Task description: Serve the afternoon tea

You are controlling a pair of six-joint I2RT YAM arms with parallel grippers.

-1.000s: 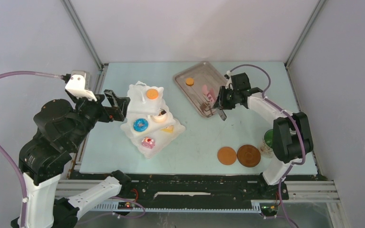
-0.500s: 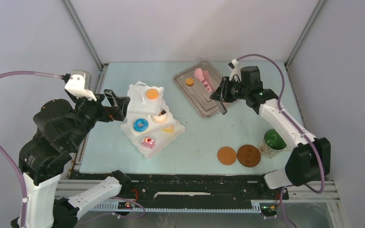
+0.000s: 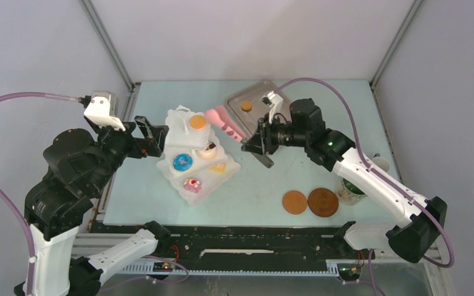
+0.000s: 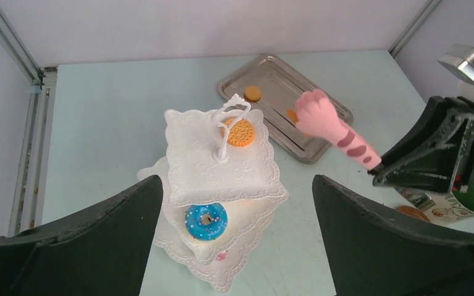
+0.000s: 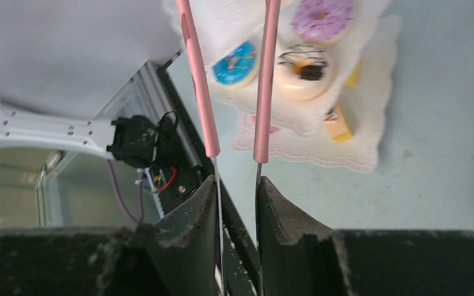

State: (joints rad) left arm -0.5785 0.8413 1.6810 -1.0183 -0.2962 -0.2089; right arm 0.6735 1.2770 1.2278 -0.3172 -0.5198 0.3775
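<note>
The right gripper (image 3: 253,145) is squeezed narrowly on the rear end of the pink tongs (image 3: 223,121), whose paw-shaped tips hang just beside the top tier of the white stand (image 4: 203,166), on the side facing the silver tray (image 3: 253,92); I cannot tell if the orange piece (image 4: 292,115) behind the tips is a biscuit held there. The left gripper (image 3: 153,137), on the stand's other side, has its jaws wide apart and empty. I would bring the tips above the free part of the top tier, beside the orange biscuit (image 4: 241,131) lying there and away from the wire handle (image 4: 223,139), then lower and loosen gently.
</note>
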